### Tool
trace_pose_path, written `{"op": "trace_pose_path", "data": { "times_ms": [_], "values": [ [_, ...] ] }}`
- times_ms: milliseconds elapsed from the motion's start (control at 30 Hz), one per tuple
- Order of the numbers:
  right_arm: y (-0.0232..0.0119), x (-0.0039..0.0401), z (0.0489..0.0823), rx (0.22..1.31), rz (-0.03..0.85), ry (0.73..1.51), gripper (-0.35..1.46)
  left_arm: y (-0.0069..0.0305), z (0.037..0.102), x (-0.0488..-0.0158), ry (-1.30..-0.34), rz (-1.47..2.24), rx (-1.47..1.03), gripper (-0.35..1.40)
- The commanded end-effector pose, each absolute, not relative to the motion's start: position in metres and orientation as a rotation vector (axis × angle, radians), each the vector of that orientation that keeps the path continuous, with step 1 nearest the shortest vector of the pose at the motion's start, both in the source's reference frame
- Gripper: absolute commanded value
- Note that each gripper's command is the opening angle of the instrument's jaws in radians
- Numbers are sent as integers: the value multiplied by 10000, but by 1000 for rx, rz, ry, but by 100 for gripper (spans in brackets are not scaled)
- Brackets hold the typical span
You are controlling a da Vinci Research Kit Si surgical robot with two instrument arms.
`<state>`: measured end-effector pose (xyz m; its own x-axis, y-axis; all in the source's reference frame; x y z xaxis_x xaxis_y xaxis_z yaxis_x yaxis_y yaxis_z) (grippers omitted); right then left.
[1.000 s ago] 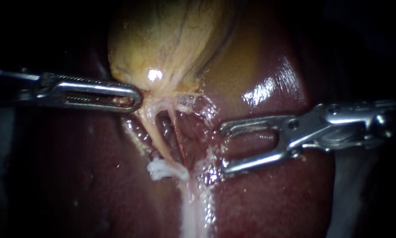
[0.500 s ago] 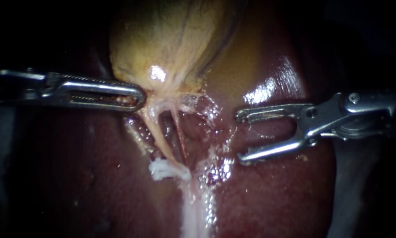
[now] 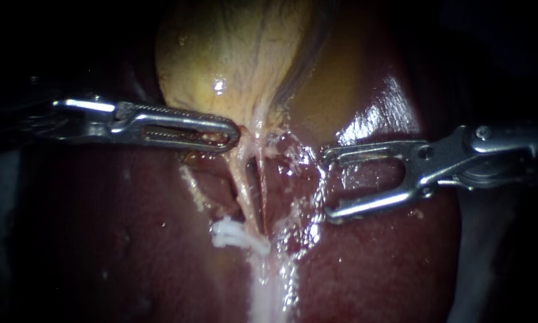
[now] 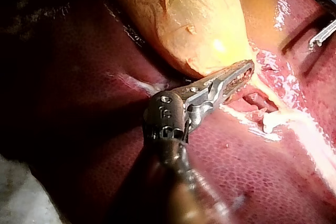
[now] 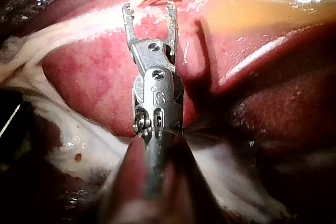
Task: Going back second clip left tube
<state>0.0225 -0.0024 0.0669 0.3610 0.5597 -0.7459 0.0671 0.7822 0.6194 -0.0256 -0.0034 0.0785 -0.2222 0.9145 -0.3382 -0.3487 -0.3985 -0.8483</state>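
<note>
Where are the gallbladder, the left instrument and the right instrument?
gallbladder (image 3: 233, 54), endoscope view, its yellow wall.
left instrument (image 3: 234, 133), endoscope view, its tip.
right instrument (image 3: 327, 185), endoscope view, midway between its open jaws.

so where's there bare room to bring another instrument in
Bare liver lies below the left instrument, left of the clip, and again below the right instrument. Between the two sets of jaws it is crowded: tubes run from gallbladder to clip.

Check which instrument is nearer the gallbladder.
Left. The left instrument grips the gallbladder at its lower end; the right instrument sits apart from it, over the liver.
</note>
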Motion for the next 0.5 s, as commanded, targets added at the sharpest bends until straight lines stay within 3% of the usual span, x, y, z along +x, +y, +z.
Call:
{"op": "trace_pose_path", "data": {
  "times_ms": [33,500],
  "values": [
    [-24,225,669,626,345,1175,49,-34,785,-256,-799,1766,-1085,-35],
    [-24,225,669,626,345,1175,49,-34,785,-256,-799,1766,-1085,-35]
  ]
}}
